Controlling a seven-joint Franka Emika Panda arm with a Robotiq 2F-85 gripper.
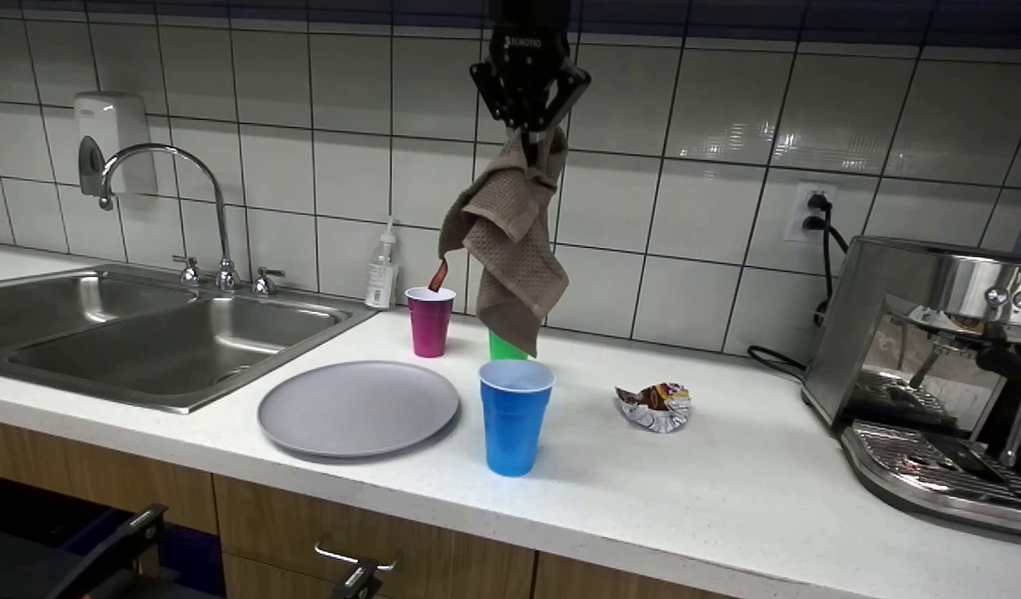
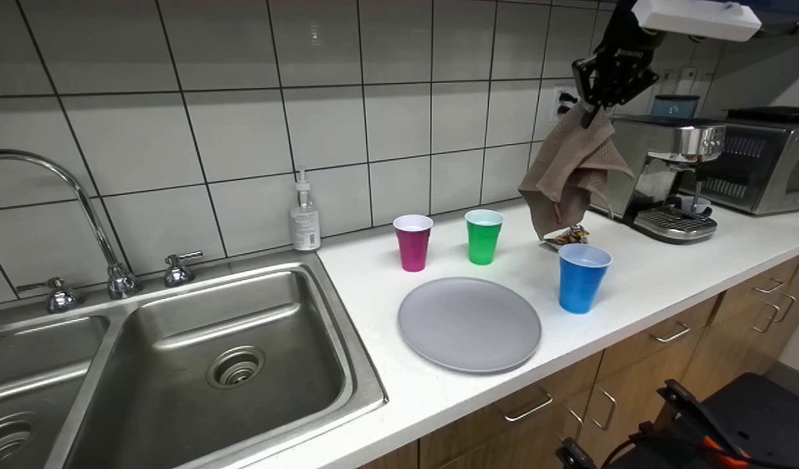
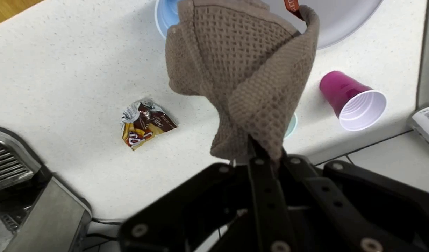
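My gripper (image 1: 530, 148) is shut on a brown waffle-weave cloth (image 1: 510, 241), which hangs in folds above the counter. The gripper (image 2: 590, 114) and cloth (image 2: 565, 169) also show in an exterior view. In the wrist view the cloth (image 3: 242, 63) hangs from the fingertips (image 3: 266, 150), with a red-brown tag at its edge. Below are a blue cup (image 1: 514, 428), a green cup (image 2: 483, 241) partly hidden by the cloth elsewhere, a magenta cup (image 2: 413, 247) and a grey plate (image 2: 469, 324). A crumpled foil snack wrapper (image 3: 146, 122) lies on the counter. All cups stand upright.
A double steel sink (image 2: 366, 384) with a curved faucet (image 2: 67, 179) adjoins the counter. A soap bottle (image 2: 305, 225) stands by the tiled wall. An espresso machine (image 1: 859, 333) with cords and a toaster oven (image 2: 764, 163) stand at the opposite end. A dispenser (image 1: 119, 141) hangs on the wall.
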